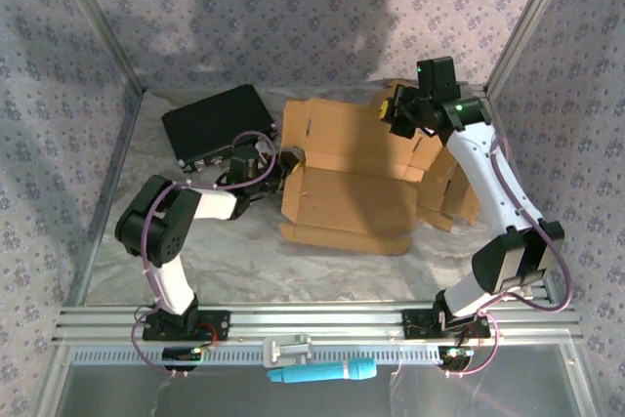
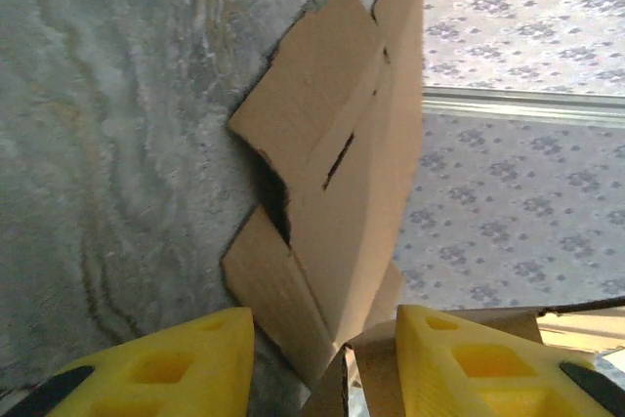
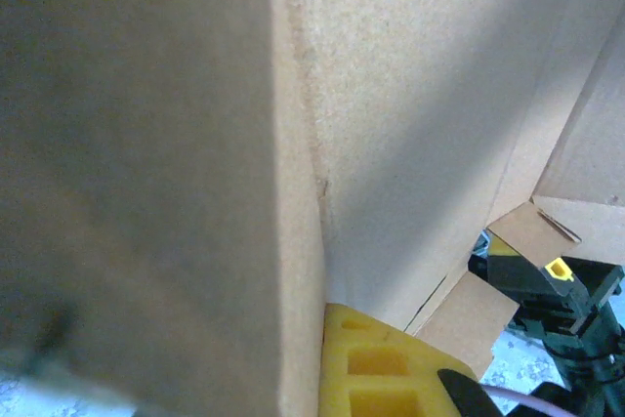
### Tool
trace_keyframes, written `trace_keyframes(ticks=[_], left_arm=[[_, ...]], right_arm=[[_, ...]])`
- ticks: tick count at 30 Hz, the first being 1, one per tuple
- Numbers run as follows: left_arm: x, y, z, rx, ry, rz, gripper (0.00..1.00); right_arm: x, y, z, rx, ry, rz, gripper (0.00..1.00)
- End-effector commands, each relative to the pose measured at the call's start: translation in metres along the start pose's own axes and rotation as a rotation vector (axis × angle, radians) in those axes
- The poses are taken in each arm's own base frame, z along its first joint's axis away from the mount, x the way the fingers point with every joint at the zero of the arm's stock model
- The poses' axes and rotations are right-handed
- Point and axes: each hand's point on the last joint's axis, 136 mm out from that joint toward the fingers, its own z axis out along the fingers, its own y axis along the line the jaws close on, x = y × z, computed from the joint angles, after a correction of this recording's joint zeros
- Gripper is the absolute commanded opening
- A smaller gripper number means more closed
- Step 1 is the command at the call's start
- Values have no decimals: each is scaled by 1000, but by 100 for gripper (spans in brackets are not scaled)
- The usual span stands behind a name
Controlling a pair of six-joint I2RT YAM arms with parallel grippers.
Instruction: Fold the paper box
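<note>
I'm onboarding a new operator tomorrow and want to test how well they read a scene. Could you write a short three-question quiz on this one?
1. True or false: the flat black rectangular case lies on top of the brown cardboard box.
2. Multiple choice: which one is clamped shut on a panel of the box? A) left end effector B) right end effector
3. Fill in: the left end effector's yellow fingers stand ___, with an edge of the box between them.
Key: 1 false, it lies beside the box; 2 B; 3 apart.
</note>
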Motion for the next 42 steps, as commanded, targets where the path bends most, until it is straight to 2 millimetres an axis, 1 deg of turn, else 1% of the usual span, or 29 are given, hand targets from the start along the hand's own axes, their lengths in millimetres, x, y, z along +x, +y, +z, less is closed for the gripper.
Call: trace_keyframes(ticks=[1,3,4,6,8,11,14,15,17,21,23,25,28,31,33,35,39,40,42], left_arm=[[7,-9,-18,-68,7,119,44],[12,5,-36,-165,10,149,48],[15,17,-46,-233,14,148,51],[24,40,-70,-361,45,163,54],[33,65,-99,-508,67,170,57],[43,90,-142,-650,75,184,58],[42,101,-183,-730,25,186,61],[40,100,-194,-743,1,192,61],[35,97,-208,-742,-40,200,61],[25,86,-216,-684,-88,196,59],[18,81,-219,-672,-101,198,57],[9,68,-220,-637,-125,207,56],[-9,46,-224,-581,-173,238,55],[-28,36,-228,-566,-205,245,55],[-38,39,-228,-563,-212,228,54],[-46,41,-228,-567,-216,221,53],[-57,37,-221,-559,-219,290,50],[-59,40,-218,-563,-210,314,49],[-61,45,-207,-555,-170,381,43]], right_arm=[[9,-21,4,54,18,-22,0],[10,-30,8,60,1,-52,0],[11,-34,12,55,-2,-67,0],[17,-41,23,42,7,-102,0],[22,-54,34,54,3,-132,0],[38,-72,52,61,21,-172,0],[51,-89,65,67,28,-212,0],[53,-91,69,65,32,-227,0],[56,-92,77,52,30,-277,0],[61,-83,91,7,50,-347,0],[64,-77,94,-6,67,-376,0],[69,-72,93,-24,82,-425,0],[76,-73,94,-43,123,-504,0],[85,-69,90,-95,155,-592,0],[91,-63,87,-156,176,-626,0],[88,-68,89,-125,188,-619,0],[73,-91,98,-65,198,-577,0],[71,-96,100,-47,201,-573,0],[66,-98,101,-38,197,-572,0]])
